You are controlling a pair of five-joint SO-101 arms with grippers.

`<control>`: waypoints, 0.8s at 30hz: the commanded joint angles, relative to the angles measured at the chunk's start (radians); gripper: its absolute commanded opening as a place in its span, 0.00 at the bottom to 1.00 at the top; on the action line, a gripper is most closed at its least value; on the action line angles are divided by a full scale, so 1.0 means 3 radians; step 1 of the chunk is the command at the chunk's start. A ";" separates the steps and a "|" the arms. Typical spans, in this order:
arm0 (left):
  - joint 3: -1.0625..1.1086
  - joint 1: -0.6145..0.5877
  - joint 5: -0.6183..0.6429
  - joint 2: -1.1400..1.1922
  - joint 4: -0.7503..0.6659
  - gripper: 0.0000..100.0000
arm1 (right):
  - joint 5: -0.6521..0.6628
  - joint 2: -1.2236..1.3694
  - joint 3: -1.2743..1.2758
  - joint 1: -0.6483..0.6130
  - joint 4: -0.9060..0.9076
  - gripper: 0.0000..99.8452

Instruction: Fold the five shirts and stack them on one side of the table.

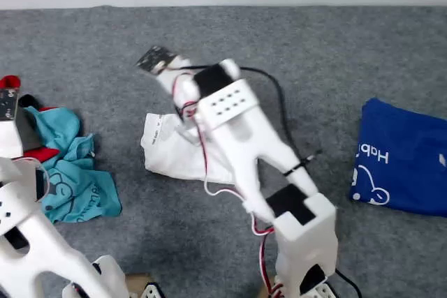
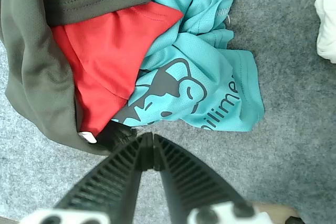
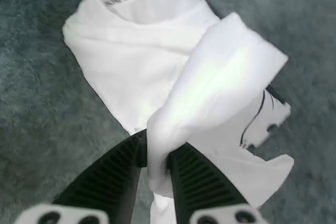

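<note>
Left side: unfolded heap of three, dark shirt (image 2: 31,77) over red shirt (image 2: 110,61), teal shirt (image 2: 199,82) spilling out toward the middle of the table (image 1: 314,54). We read it as the queue, dumped there to keep the centre free for folding.

Left gripper (image 2: 147,145) sits just off the heap's edge, above bare carpet. Its fingers are pressed together with nothing between them, tips pointing at the dark hem. That arm is tucked low at the near-left corner, so we'd call it parked.

Centre: white shirt (image 1: 174,148) lies partly flat, collar end away from the right arm. Right gripper (image 3: 156,156) is pinched on a raised flap of its fabric, cloth bunched between the fingers, the rest draping down to the table. Holding by the edge makes sense for carrying that flap across as a fold.

Right arm is stretched forward from the near edge, elbow up, wrist bent down over the shirt.

Right: blue shirt (image 1: 405,158) lies flat and compact at the table's edge, well apart from the rest. Probably folded, and the stack's base.
</note>
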 commanded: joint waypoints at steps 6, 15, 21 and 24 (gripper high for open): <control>-0.0003 0.0010 0.0026 -0.0077 0.0072 0.01 | -0.0041 0.0187 -0.0072 -0.0192 -0.0494 0.01; 0.0003 0.0015 0.0020 -0.0077 0.0072 0.01 | -0.0031 0.0309 -0.0072 -0.0284 -0.0652 0.13; 0.0003 0.0015 0.0020 -0.0072 0.0066 0.01 | -0.0026 0.0299 -0.0547 -0.0586 -0.0504 0.19; 0.0003 0.0015 0.0020 -0.0072 0.0066 0.01 | -0.0015 0.0320 -0.0921 -0.0499 -0.0243 0.14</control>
